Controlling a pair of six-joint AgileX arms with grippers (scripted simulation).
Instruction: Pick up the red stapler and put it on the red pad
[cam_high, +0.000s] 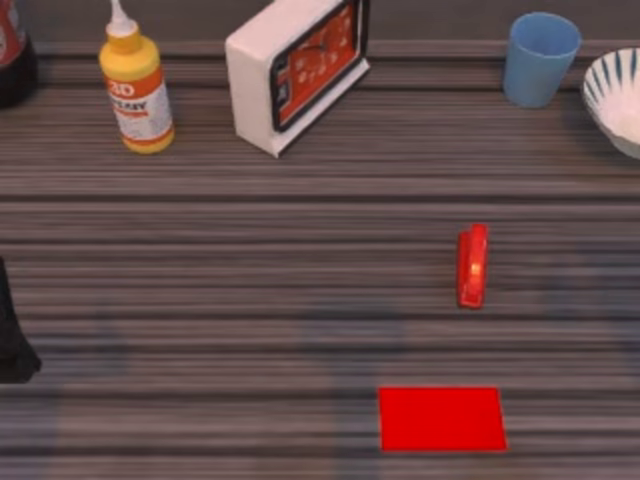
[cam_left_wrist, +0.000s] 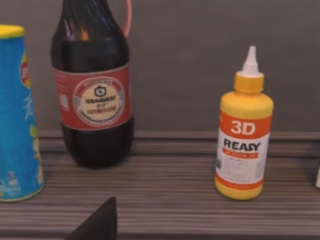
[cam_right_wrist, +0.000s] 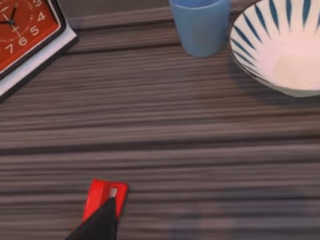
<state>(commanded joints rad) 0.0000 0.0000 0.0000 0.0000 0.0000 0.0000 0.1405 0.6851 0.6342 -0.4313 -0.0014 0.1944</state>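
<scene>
The red stapler (cam_high: 473, 265) lies flat on the striped table (cam_high: 250, 300), lengthwise toward the rear edge, on the table's right half. It is not on the red pad (cam_high: 442, 418); the pad lies flat nearer the front edge, close to the stapler but apart from it.

Right gripper: not visible from above. In the right wrist view only one dark finger tip (cam_right_wrist: 97, 225) shows, overlapping the near end of the stapler (cam_right_wrist: 102, 197). Contact cannot be confirmed, and whether the fingers are spread or closed cannot be told. Ahead of this gripper, past the stapler, stand the blue cup (cam_right_wrist: 201, 25) and the striped bowl (cam_right_wrist: 280, 45), just beside each other. The red-faced clock (cam_right_wrist: 25, 35) sits off to one side, well apart from the stapler.

Left gripper: from above, only a dark part of the left arm (cam_high: 12, 345) shows at the left edge of the table. One dark finger tip (cam_left_wrist: 97, 225) appears in the left wrist view; its state cannot be told. Ahead of it stand a dark sauce bottle (cam_left_wrist: 92, 90), a yellow glue bottle (cam_left_wrist: 243, 130) and a blue canister (cam_left_wrist: 15, 115), all upright and apart from one another.
</scene>
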